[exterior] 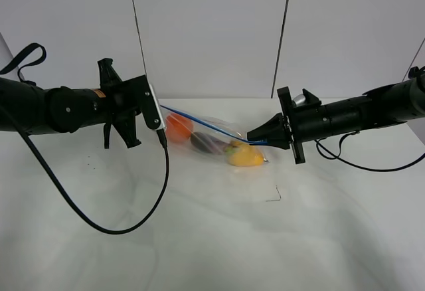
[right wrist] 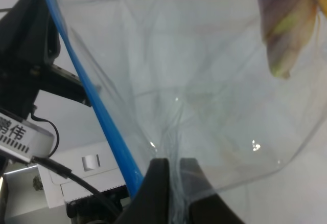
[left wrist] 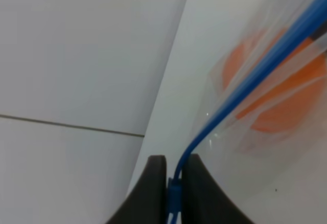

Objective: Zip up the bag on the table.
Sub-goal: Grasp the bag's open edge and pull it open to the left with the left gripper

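The clear bag (exterior: 212,141) hangs stretched between my two grippers just above the white table (exterior: 199,224), with orange, purple and yellow produce inside. Its blue zipper strip (exterior: 199,123) runs taut along the top edge. My left gripper (left wrist: 173,183) is shut on the strip's left end, the blue strip (left wrist: 245,81) leading away past an orange item (left wrist: 276,106). My right gripper (right wrist: 173,183) is shut on the bag's right end, pinching crinkled plastic beside the blue strip (right wrist: 92,101). In the high view the left gripper (exterior: 161,119) and right gripper (exterior: 251,136) face each other.
A black cable (exterior: 119,228) loops from the left arm across the table's left side. Another cable (exterior: 365,166) trails under the right arm. A small dark mark (exterior: 274,196) lies on the table in front of the bag. White wall panels stand behind.
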`<move>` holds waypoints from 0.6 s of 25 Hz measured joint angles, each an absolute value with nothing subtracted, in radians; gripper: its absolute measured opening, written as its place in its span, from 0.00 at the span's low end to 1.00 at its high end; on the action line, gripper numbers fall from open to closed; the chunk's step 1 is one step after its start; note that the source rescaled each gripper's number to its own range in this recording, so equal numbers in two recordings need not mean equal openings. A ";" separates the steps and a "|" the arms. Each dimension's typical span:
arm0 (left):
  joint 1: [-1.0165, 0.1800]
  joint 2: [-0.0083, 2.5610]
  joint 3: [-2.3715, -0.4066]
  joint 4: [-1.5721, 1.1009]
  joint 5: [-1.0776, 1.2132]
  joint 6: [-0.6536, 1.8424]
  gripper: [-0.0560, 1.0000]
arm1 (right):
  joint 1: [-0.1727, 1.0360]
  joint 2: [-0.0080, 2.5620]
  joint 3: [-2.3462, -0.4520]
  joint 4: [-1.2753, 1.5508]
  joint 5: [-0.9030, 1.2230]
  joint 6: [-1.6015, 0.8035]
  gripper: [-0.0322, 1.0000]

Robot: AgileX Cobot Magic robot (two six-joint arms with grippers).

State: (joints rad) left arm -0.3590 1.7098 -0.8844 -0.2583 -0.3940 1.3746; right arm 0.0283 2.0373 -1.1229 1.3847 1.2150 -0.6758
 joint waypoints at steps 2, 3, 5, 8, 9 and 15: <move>-0.352 1.710 -0.884 -0.259 -0.394 1.375 0.05 | 0.028 2.037 -1.123 1.384 1.215 -0.676 0.03; -0.345 1.710 -0.884 -0.259 -0.393 1.375 0.05 | 0.028 2.037 -1.123 1.381 1.215 -0.676 0.03; -0.332 1.710 -0.884 -0.259 -0.392 1.375 0.05 | 0.028 2.037 -1.123 1.381 1.215 -0.676 0.03; -0.316 1.710 -0.884 -0.259 -0.392 1.375 0.05 | 0.028 2.037 -1.123 1.382 1.215 -0.676 0.03; -0.314 1.710 -0.884 -0.259 -0.392 1.375 0.05 | 0.028 2.037 -1.123 1.382 1.215 -0.676 0.03; -0.310 1.710 -0.884 -0.263 -0.385 1.375 0.05 | 0.028 2.037 -1.123 1.380 1.215 -0.676 0.03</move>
State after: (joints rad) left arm -0.3105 1.7098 -0.8844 -0.2632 -0.3852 1.3746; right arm 0.0283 2.0373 -1.1229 1.3803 1.2150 -0.6758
